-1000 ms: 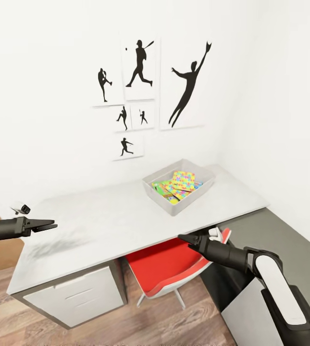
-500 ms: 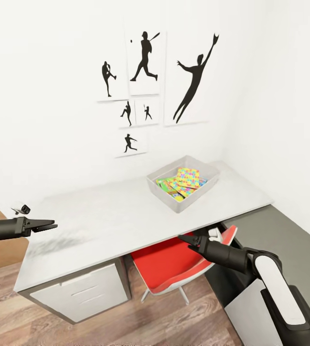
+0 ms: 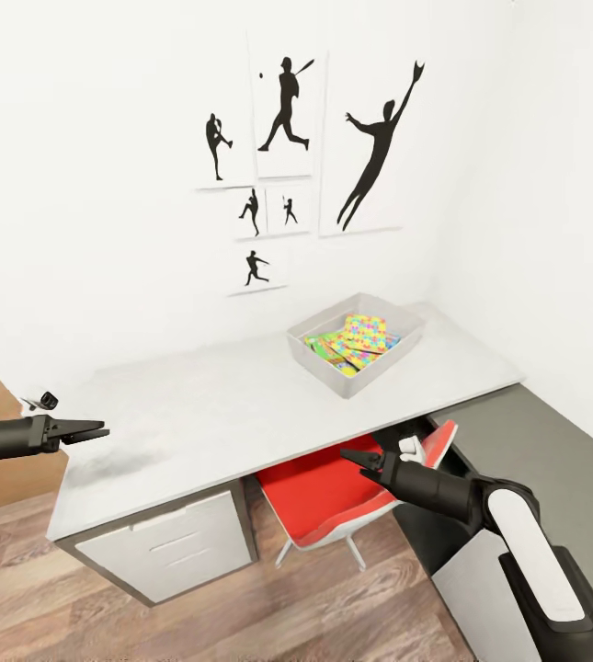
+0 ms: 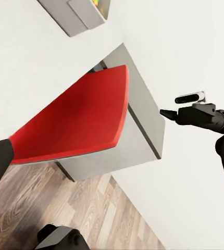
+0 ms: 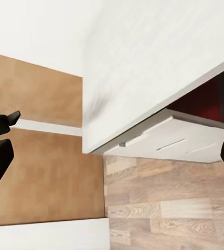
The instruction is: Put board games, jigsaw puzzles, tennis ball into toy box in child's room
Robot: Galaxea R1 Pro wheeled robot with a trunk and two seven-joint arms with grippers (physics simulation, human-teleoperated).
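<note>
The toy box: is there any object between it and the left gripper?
Nothing visible does. Between the left gripper and the toy box lies just bare top of the table. The red chair sits lower, under the table edge.

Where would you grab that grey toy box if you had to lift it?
Probably by a long side wall of the toy box, coming from above with one finger inside the rim and one outside. Its sides slope outward and the top is open, so the rim gives a thin edge to pinch.
</note>
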